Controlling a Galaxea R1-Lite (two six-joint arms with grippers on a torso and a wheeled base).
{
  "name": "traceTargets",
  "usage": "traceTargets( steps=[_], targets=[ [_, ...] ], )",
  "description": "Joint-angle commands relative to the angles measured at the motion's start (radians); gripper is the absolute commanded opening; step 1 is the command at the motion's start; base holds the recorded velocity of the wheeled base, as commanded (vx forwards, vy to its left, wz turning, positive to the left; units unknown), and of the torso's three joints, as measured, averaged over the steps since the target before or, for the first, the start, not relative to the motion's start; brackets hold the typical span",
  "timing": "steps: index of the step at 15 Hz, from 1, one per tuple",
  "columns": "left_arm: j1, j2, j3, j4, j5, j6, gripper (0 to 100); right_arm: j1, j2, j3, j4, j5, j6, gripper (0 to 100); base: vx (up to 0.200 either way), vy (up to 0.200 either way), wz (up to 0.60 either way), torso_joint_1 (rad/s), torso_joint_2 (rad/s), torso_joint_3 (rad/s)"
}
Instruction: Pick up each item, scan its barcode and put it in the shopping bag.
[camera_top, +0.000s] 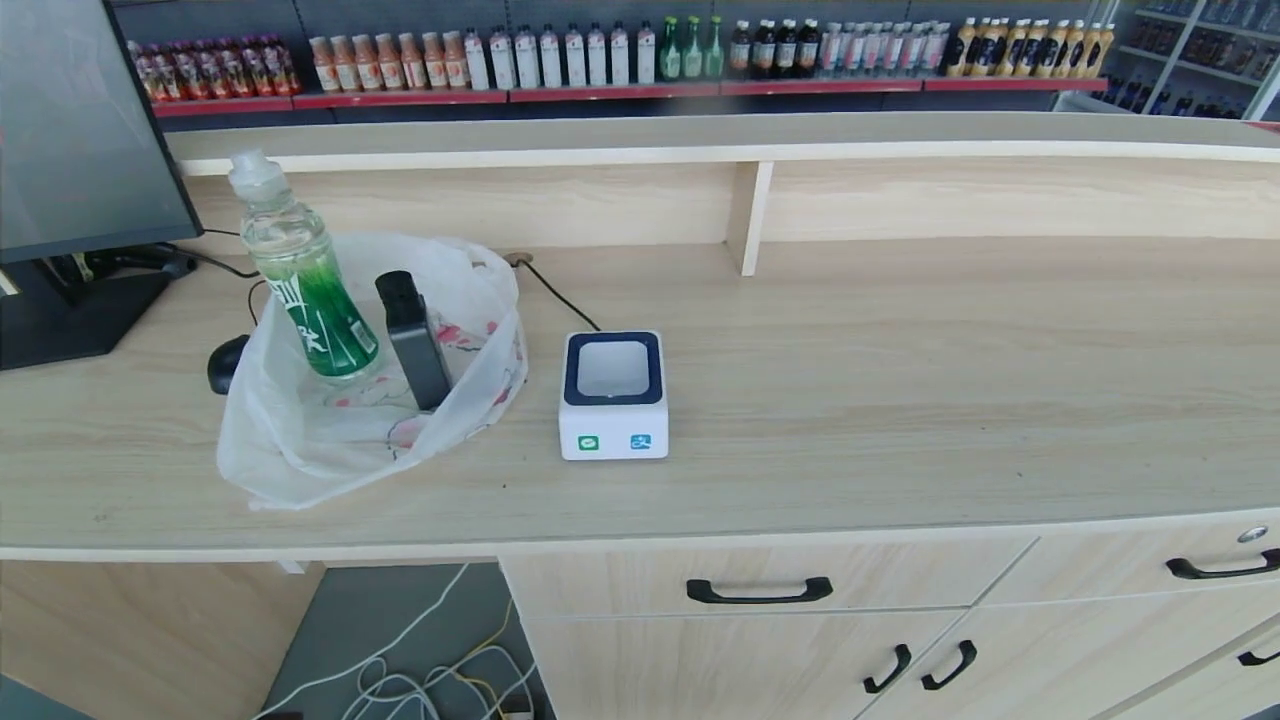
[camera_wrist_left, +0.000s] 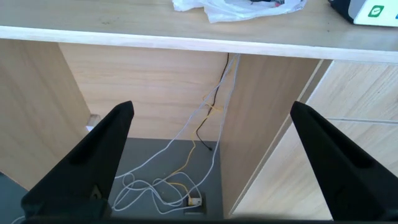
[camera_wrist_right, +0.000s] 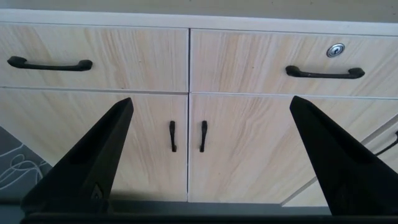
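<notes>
A white plastic shopping bag (camera_top: 300, 440) lies open on the wooden counter (camera_top: 900, 380) at the left. Inside it stand a clear bottle with a green label (camera_top: 300, 270) and a dark grey flat item (camera_top: 413, 340). To the right of the bag sits the white scanner box with a dark blue rim (camera_top: 613, 395). My left gripper (camera_wrist_left: 211, 162) hangs open in front of the counter edge, facing the gap under the counter, with the bag (camera_wrist_left: 242, 9) and a corner of the scanner (camera_wrist_left: 367, 11) at the top of its view. My right gripper (camera_wrist_right: 211, 155) is open in front of the cabinet doors, holding nothing.
A monitor on a black stand (camera_top: 80, 180) is at the far left with a black mouse (camera_top: 227, 362) beside the bag. Drawers and doors with black handles (camera_top: 760, 592) are below the counter. Cables (camera_wrist_left: 180, 180) lie on the floor. Shelves of bottles (camera_top: 620, 55) stand behind.
</notes>
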Motion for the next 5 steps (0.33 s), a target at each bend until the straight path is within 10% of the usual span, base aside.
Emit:
traceTargets(
  steps=[1,5],
  targets=[
    [0.001,0.0,0.0,-0.001,0.0,0.0,100,0.0,0.0,0.0,0.0,0.0,0.0,100,0.0,0.0,0.0,0.0,0.0,0.0],
    [0.001,0.0,0.0,-0.001,0.0,0.0,100,0.0,0.0,0.0,0.0,0.0,0.006,100,0.0,0.0,0.0,0.0,0.0,0.0]
  ],
)
